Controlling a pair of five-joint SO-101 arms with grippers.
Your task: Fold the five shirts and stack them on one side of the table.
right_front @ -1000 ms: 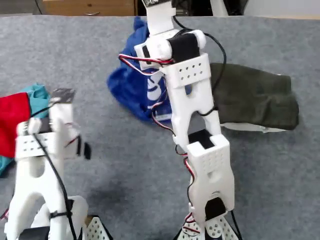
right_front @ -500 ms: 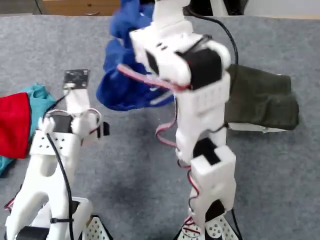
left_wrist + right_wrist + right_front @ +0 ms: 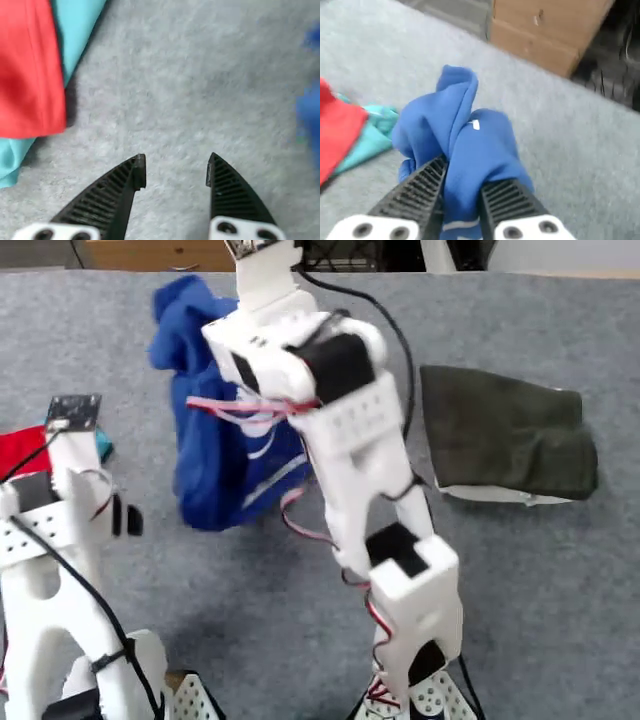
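Blue shirt hangs bunched from right gripper, clamped on a fold — a loose wad may slip out or land crumpled. Left gripper part open, empty, nr red shirt.

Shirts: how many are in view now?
4: blue shirt in the right gripper, dark green shirt folded far right, red shirt atop teal shirt far left. A white edge under the green may be a fifth.
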